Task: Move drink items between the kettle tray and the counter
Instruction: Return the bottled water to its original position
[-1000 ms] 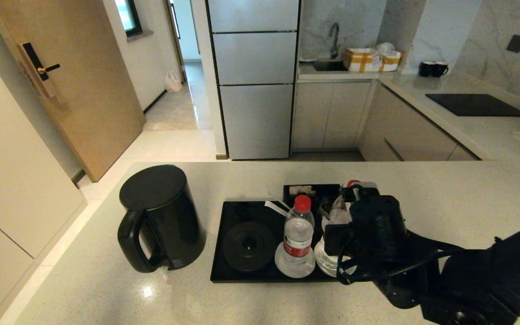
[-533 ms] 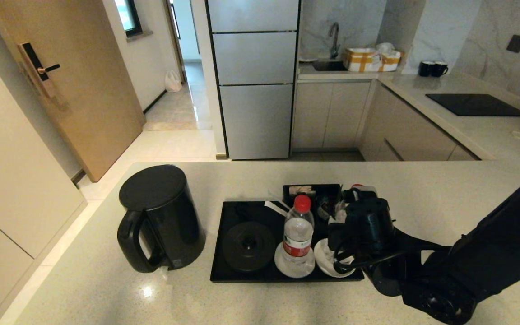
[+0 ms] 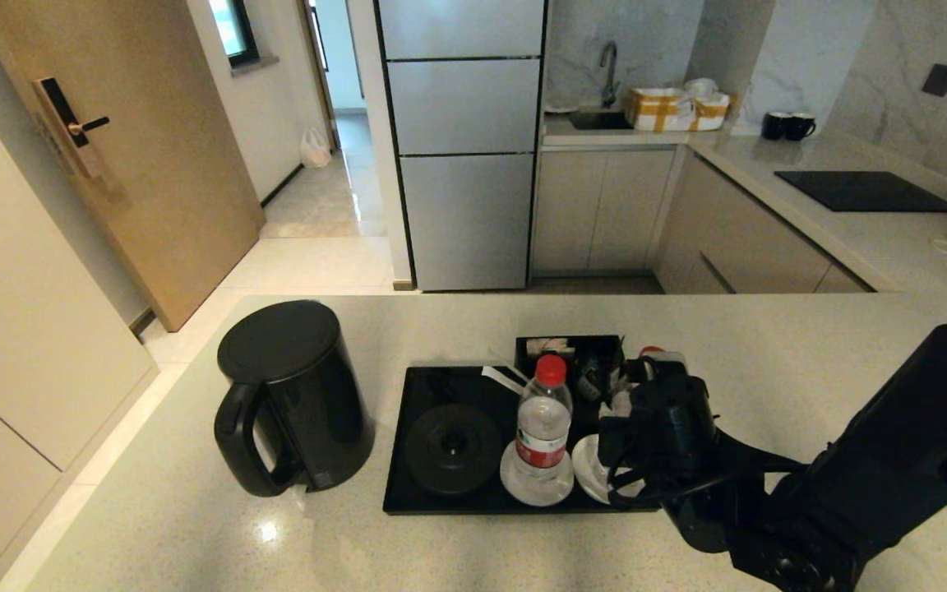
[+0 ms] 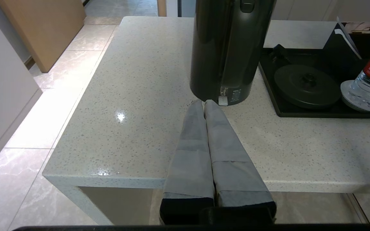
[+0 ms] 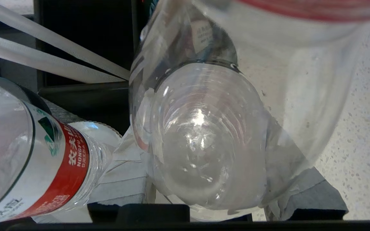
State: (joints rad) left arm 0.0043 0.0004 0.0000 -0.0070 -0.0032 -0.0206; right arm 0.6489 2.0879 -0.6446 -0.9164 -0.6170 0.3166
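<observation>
Held bottle (image 5: 201, 141): clamped in right gripper (image 5: 204, 192), at tray's (image 3: 408, 460) right end, lower centre of head frame. Axis near upright, cap away from wrist.

Step, judged: setting bottle down on tray. Next: release bottle, draw gripper back.

Left gripper (image 4: 205, 103) clenched, empty.

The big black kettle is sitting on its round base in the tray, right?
No. The kettle stands on the counter, left of the tray. Its round base is bare, as the head view shows.
</observation>
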